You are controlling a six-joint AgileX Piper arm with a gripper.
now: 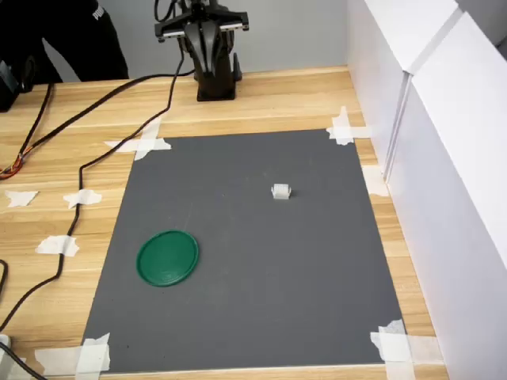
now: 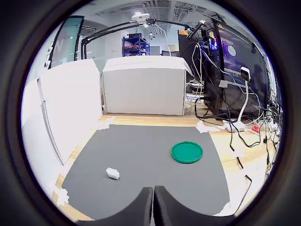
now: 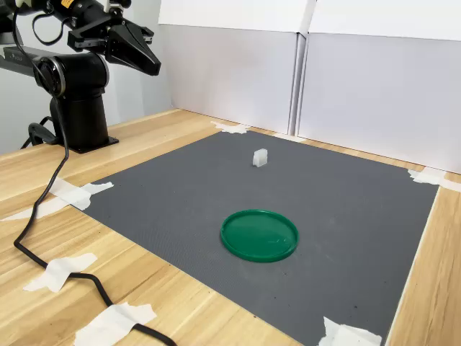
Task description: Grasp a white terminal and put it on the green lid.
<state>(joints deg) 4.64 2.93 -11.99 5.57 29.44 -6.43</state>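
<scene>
White terminal, small boxy plastic, on matte grey mat

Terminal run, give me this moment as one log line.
gripper: shut, raised near base | terminal: on mat, untouched | lid: bare, apart from terminal | stage: not yet grasped

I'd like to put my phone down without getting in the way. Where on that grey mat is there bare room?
Most of the grey mat is bare. Only the green lid and the white terminal lie on it, well apart. The widest free patch in the first exterior view runs from the lid's right to the white wall. The wood by the black cable is cluttered with tape.
</scene>
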